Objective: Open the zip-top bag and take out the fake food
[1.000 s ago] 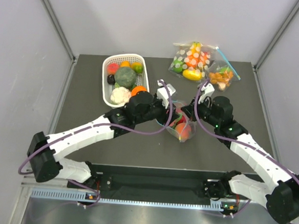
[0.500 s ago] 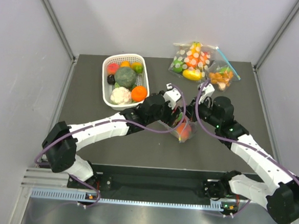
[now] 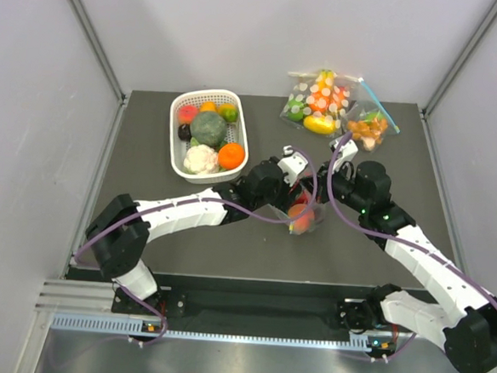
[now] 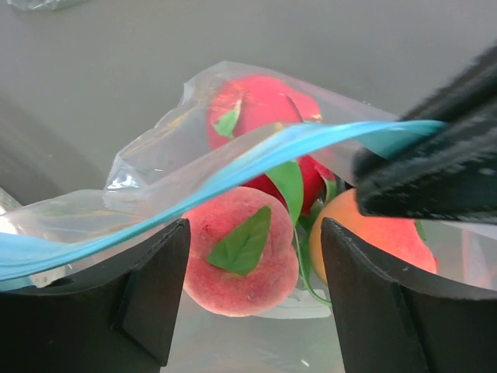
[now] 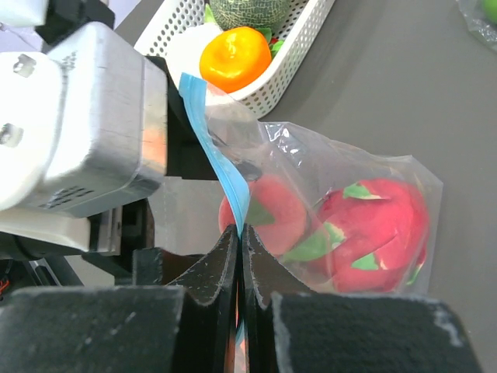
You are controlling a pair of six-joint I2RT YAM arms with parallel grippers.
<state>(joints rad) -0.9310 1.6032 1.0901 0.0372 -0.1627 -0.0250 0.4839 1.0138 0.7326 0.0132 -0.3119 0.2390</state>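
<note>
The right gripper (image 5: 239, 233) is found pressed together on the teal zip strip (image 5: 213, 151) of the zip-top bag (image 5: 342, 167), with one lip pinched. The left gripper (image 4: 252, 249) is seen with jaws spread; the strip crosses in front of them and nothing is clamped. The bag is held up by its rim between the two wrists, near the white basket (image 3: 176, 151), with the fake food (image 4: 237, 260) inside. The mouth is judged open. It is advised that the peach be caught by the left gripper and drawn out steadily, so that the food is removed without the film being torn.
</note>
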